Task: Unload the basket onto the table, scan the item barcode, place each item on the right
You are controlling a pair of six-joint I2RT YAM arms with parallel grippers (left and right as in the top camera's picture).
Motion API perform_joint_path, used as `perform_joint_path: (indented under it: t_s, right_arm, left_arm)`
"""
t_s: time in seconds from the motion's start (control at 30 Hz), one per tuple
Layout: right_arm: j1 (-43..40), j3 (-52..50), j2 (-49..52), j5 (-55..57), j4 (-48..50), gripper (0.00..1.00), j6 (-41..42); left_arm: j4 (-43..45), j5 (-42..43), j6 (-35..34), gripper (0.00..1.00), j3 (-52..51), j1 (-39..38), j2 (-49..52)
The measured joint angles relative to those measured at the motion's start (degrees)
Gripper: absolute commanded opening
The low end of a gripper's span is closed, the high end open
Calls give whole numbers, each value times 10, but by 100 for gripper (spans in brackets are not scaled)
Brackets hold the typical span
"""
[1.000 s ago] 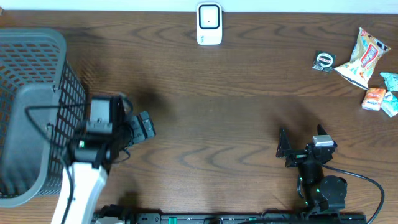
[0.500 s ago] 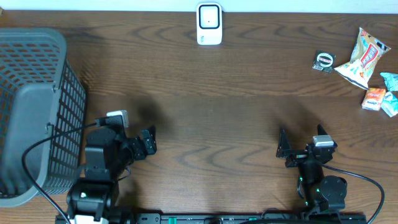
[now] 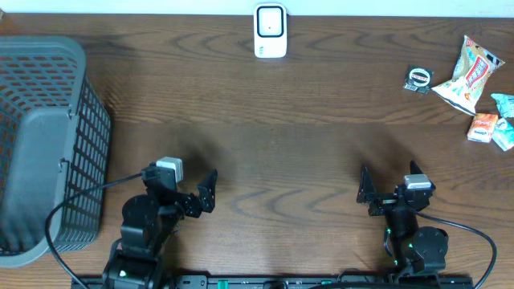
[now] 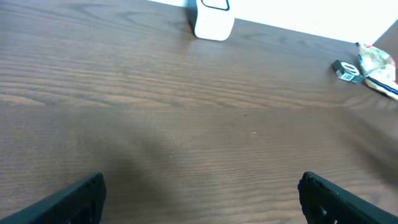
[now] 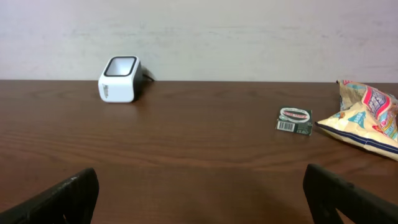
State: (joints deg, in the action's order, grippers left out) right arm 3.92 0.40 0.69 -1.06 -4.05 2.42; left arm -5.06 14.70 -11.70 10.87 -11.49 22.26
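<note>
Snack packets (image 3: 466, 74) lie at the far right of the table (image 3: 281, 120), well apart from both grippers and held by neither.

Nearest the robot's bases there are two grippers low over the wood, the left gripper (image 3: 201, 195) and the right gripper (image 3: 389, 186). Each has its jaws spread wide with nothing between them. In each wrist view only the two dark fingertips show, at the bottom corners.

One grey mesh basket (image 3: 88, 152) stands at the left. Its left side runs off the frame, and what lies inside cannot be made out.

Farther back on the right I count five packets:
- one small dark packet (image 5: 295, 121) with a barcode on its near side
- one large crisp bag (image 5: 367, 118) just beside it
- one orange packet (image 3: 483, 128)
- two teal packets (image 3: 504, 104), cropped by the right edge so their full shape is unclear

The print on all of them is too small to read.

Farthest, at the back edge in the middle, stands one white scanner (image 3: 271, 31) with a dark-framed window on top.
</note>
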Motion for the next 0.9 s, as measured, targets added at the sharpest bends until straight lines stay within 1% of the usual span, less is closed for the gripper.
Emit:
perform_joint_path:
  t_s: [0.23,0.5,0.67,0.77,0.9]
  right_arm:
    - [0,0,0,0,0,99,0]
    - [0,0,0,0,0,99,0]
    - [0,0,0,0,0,99,0]
    - [0,0,0,0,0,99,0]
    - [0,0,0,0,0,99,0]
  left_arm:
    - [2,0,0,98,-43,0,-85]
    - [12,0,0,98,-81,8,-156]
    - [50,0,0,98,-96,32,-208]
    - [58,0,0,98,-98,50,-216]
    - [49,-12,0,98,-98,69,-216]
